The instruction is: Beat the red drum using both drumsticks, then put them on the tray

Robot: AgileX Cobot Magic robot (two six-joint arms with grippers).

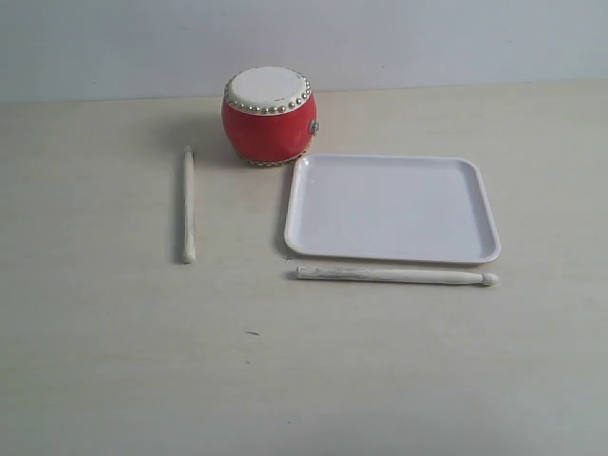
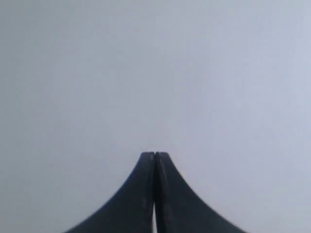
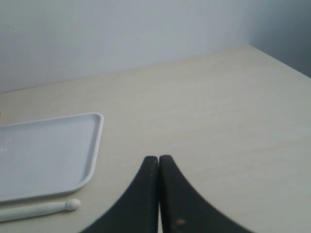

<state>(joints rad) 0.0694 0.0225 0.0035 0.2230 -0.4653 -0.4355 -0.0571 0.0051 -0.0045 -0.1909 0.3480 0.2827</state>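
Note:
The red drum (image 1: 270,116) stands upright at the back of the table, its off-white skin facing up. One drumstick (image 1: 188,204) lies to its front left, pointing front to back. The other drumstick (image 1: 394,275) lies crosswise just in front of the white tray (image 1: 480,204), rounded tip to the right; that tip (image 3: 72,204) and the tray's corner (image 3: 97,127) show in the right wrist view. My right gripper (image 3: 159,157) is shut and holds nothing, off to the side of the tray. My left gripper (image 2: 155,153) is shut on nothing, before a blank grey background. Neither arm appears in the exterior view.
A pale wall (image 1: 427,38) rises behind the light wooden table (image 1: 285,380). In the right wrist view the table's far corner (image 3: 250,46) meets the wall.

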